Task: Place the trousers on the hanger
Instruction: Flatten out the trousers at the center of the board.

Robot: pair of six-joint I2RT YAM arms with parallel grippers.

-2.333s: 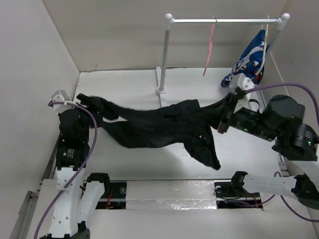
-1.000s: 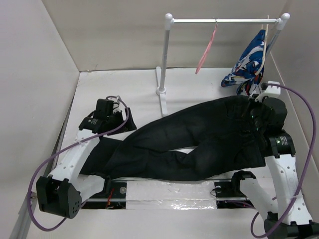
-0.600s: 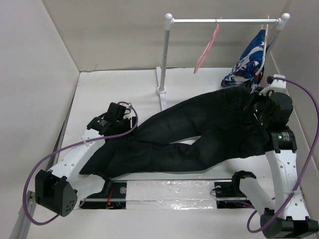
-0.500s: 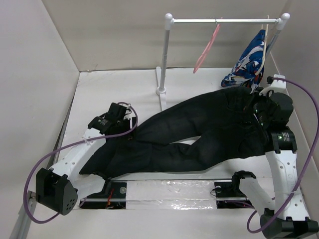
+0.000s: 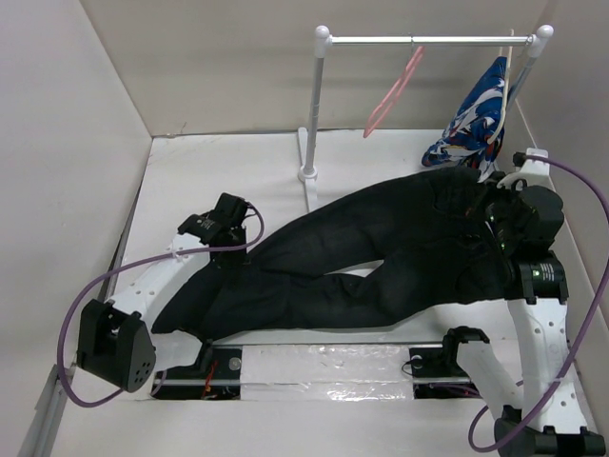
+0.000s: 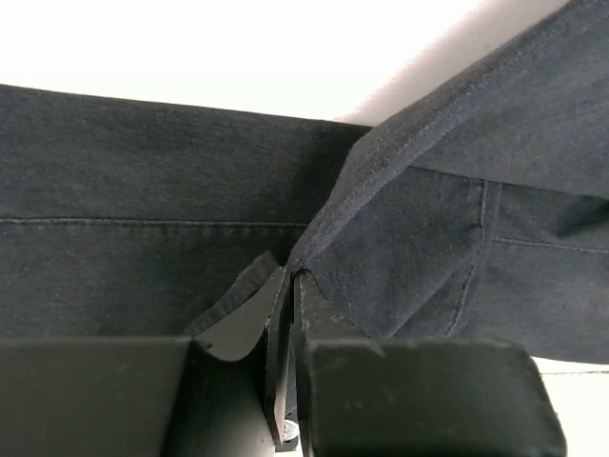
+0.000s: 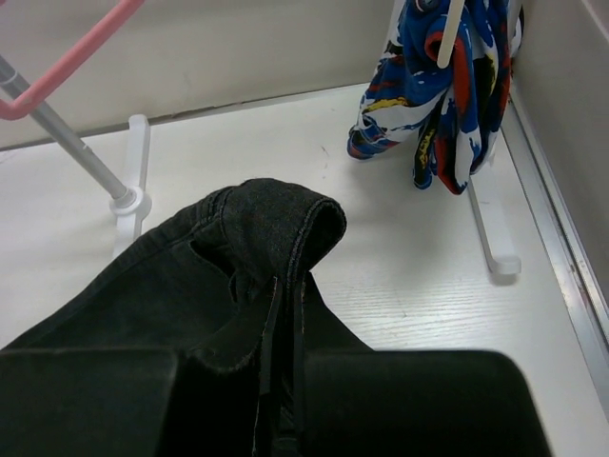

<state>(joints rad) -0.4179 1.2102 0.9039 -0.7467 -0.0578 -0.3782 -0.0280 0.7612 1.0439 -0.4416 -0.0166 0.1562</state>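
The black trousers [image 5: 381, 257] lie across the table, waist to the right and legs running to the lower left. My left gripper [image 5: 238, 255] is shut on a seamed edge of one leg; in the left wrist view the fabric edge [image 6: 328, 214] runs into the closed jaws [image 6: 290, 278]. At the right end, my right gripper [image 5: 483, 208] is shut on the raised, folded waistband [image 7: 281, 224]. The pink hanger [image 5: 390, 90] hangs tilted from the rail behind, apart from both grippers, and a corner of this hanger [image 7: 67, 62] shows in the right wrist view.
A white-and-silver rail stand [image 5: 312, 105] rises at the back, its foot [image 7: 128, 205] just beyond the trousers. A blue-white-red patterned garment [image 5: 476, 119] hangs at the rail's right end. White walls enclose the table on the left, back and right.
My left gripper has closed from wide open onto the trouser leg after sliding a little right. The hanger has swung slightly. The right gripper keeps its hold on the waistband.
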